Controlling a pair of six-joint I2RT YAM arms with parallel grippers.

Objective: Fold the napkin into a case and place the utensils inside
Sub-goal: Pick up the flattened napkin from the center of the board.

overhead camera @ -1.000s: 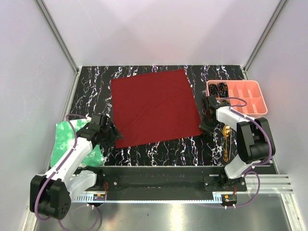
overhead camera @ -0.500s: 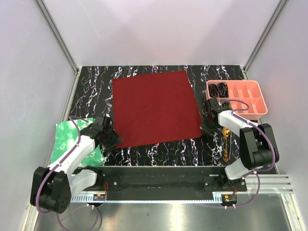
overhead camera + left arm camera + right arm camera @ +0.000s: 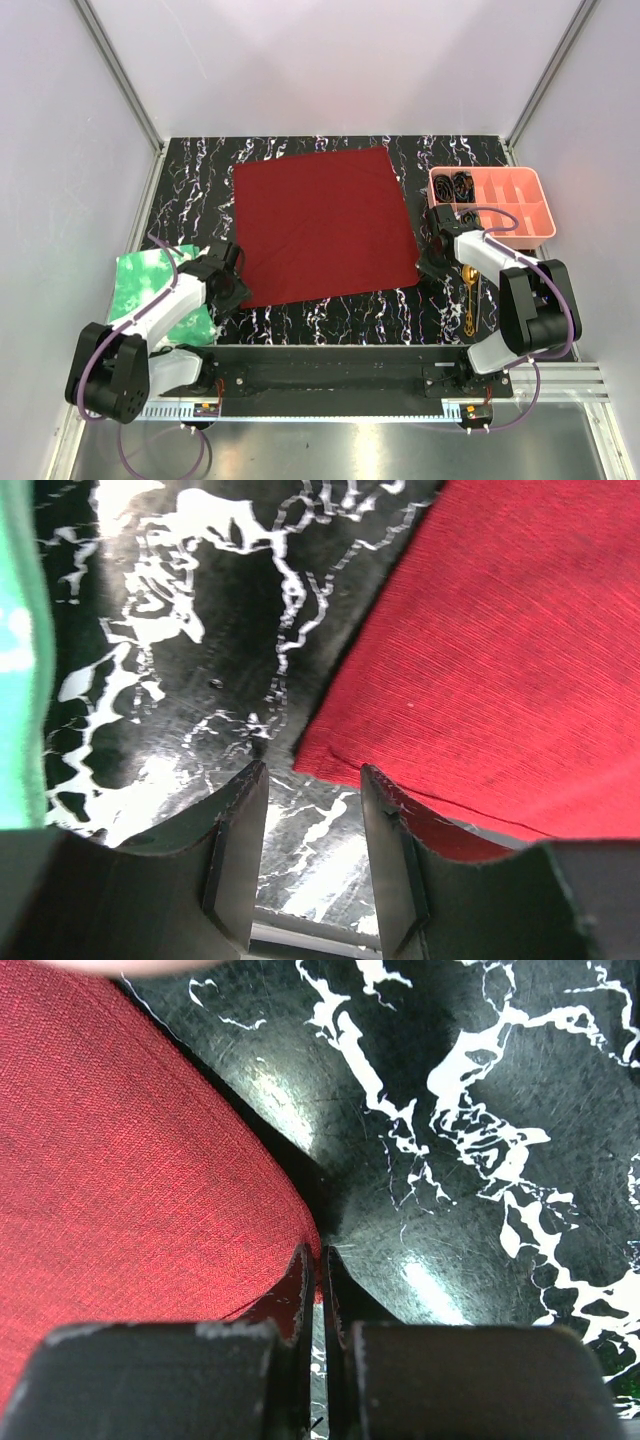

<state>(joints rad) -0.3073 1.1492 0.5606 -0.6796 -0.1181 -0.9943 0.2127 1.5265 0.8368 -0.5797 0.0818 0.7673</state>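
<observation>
The dark red napkin [image 3: 322, 225] lies flat and unfolded on the black marbled table. My left gripper [image 3: 232, 285] is open and empty at the napkin's near left corner. In the left wrist view the corner tip [image 3: 312, 748] lies just ahead of the gap between my jaws [image 3: 312, 775], and no cloth is between them. My right gripper [image 3: 428, 262] sits at the near right corner. In the right wrist view its jaws [image 3: 320, 1252] are closed to a thin slit on the cloth edge [image 3: 150, 1160]. The gold utensils [image 3: 469, 295] lie near the right arm, outside the cloth.
A pink compartment tray [image 3: 520, 222] with dark coiled items stands at the back right, close to the right arm. A green crinkled sheet [image 3: 140, 285] lies at the left under the left arm; it also shows in the left wrist view [image 3: 20, 680]. White walls enclose the table.
My left gripper has moved right and nearer, up to the napkin's near left corner. The napkin's edges shifted slightly a second ago. The right gripper has stayed at the right corner.
</observation>
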